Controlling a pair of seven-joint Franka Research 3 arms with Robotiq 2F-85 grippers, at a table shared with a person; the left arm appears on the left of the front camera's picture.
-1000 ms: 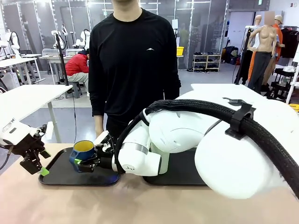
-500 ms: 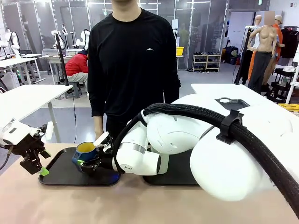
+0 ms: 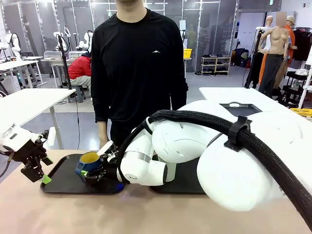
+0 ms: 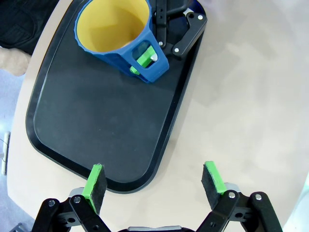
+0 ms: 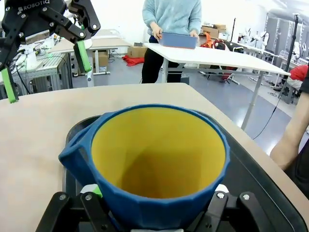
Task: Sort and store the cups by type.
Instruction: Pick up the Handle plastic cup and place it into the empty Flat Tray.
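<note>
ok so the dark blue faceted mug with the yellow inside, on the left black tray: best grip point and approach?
Grip the dark blue faceted mug across its body, one finger between handle and body, the other on the opposite side, coming in from the tray's table-centre end. The right gripper is shut on it that way now: a green pad shows inside the handle. The mug is tilted and its body flares to a wide mouth.

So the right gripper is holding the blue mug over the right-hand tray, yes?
Not quite: the right gripper is holding the blue mug, but over the left-hand tray, as the front view shows.
</note>
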